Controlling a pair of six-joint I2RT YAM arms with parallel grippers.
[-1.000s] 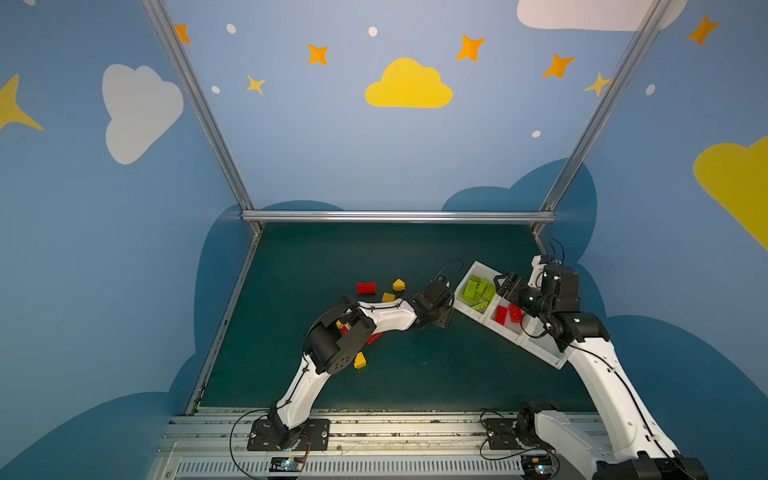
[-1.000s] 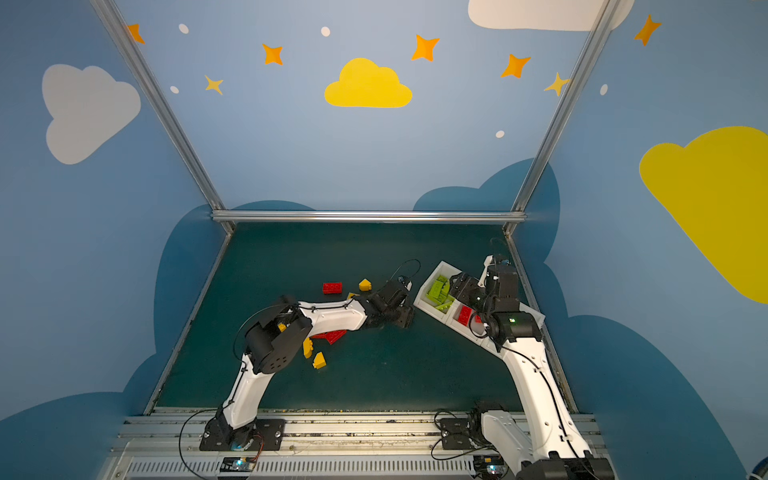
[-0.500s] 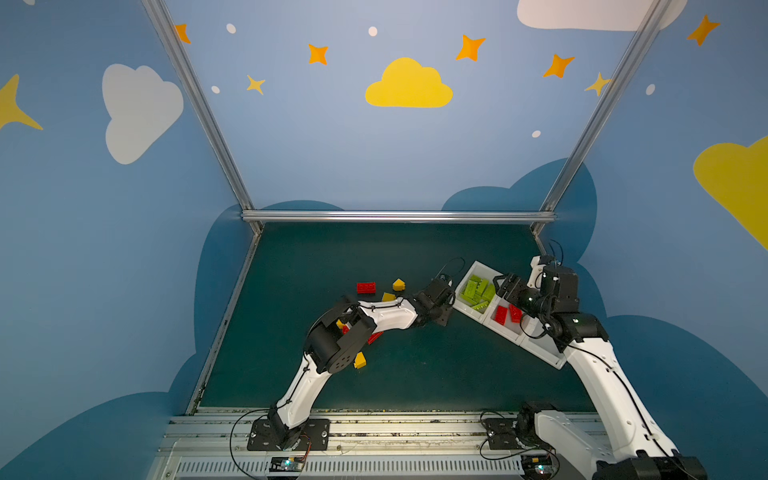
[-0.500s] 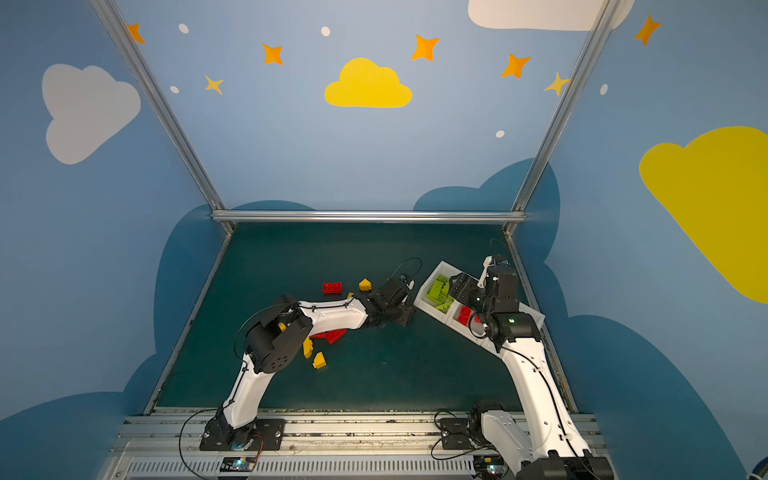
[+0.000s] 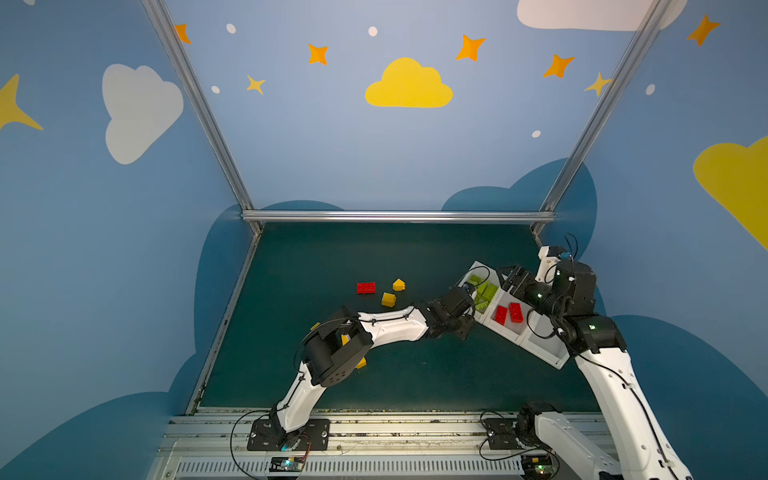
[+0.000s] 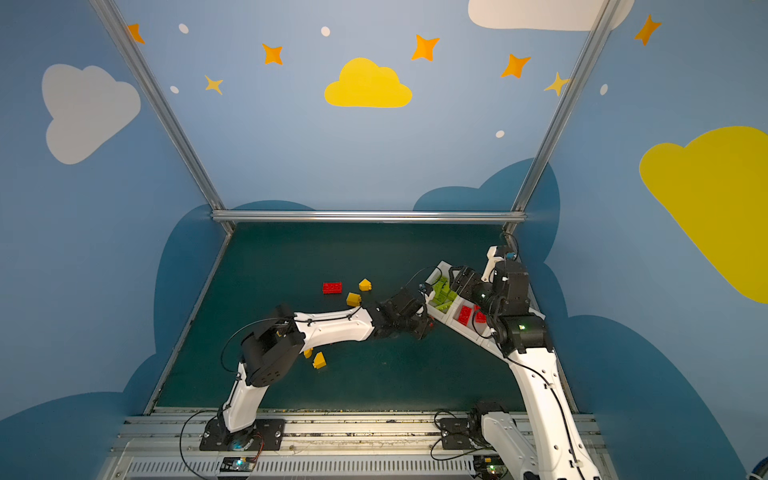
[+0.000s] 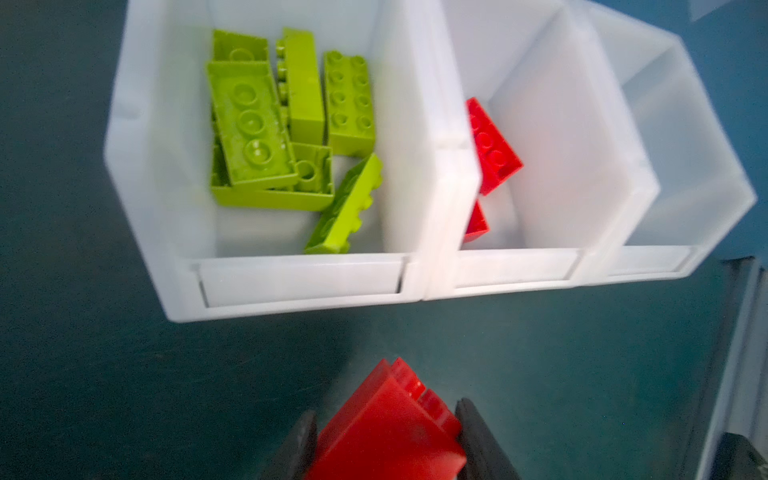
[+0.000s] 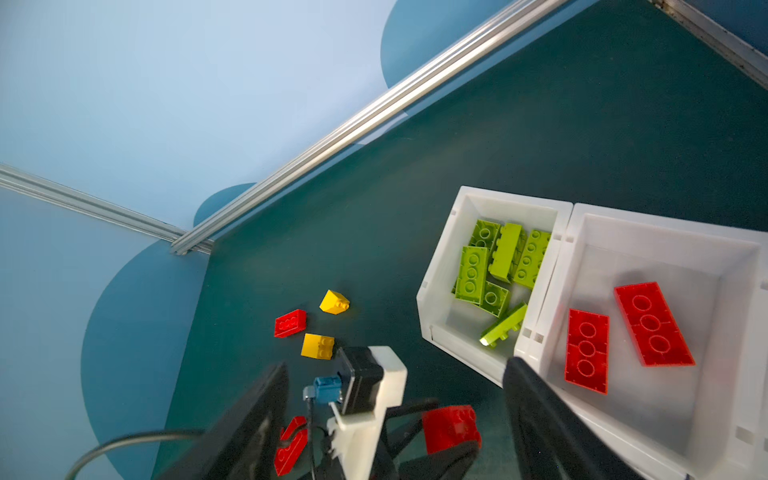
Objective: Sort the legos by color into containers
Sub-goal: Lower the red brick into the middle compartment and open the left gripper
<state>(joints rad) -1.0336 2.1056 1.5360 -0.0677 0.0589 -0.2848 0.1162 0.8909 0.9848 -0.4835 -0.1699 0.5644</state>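
While the left tool (image 7: 388,438) is clamped on a red brick (image 7: 374,415), dark fingers (image 7: 473,432) pressing two opposite sides, the brick hangs tilted over bare counter (image 7: 124,374) just short of the containers (image 7: 291,286). In both top views this tool (image 5: 463,328) sits right of centre, at the front rim of the row, near the seam between the far bin and the middle bin.

Containers: three white bins joined in one row, running diagonally at centre right of a top view (image 5: 557,361). The far bin holds a heap of lime green bricks (image 5: 484,293), some flat, some on edge, one leaning at the wall. The middle bin holds two red bricks (image 5: 509,313), flat, side by side, undersides up in the right wrist view (image 8: 586,353).

Right tool (image 5: 513,282) hovers over the back of the row, about above the wall between green bin and red bin. Jaws wide apart, plain in the right wrist view (image 8: 395,415).

Loose on the counter, centre of a top view: a loose red brick (image 5: 365,287), flat, studs up. Just right of it are a sloped yellow brick (image 5: 399,284) and a square yellow brick (image 5: 388,299), all three apart. Lower left of centre, three more yellow pieces (image 6: 319,360) lie beside the left arm's elbow (image 6: 270,353), partly hidden. The right wrist view shows a further red piece (image 8: 291,446) on the counter beneath that arm; shape unclear.
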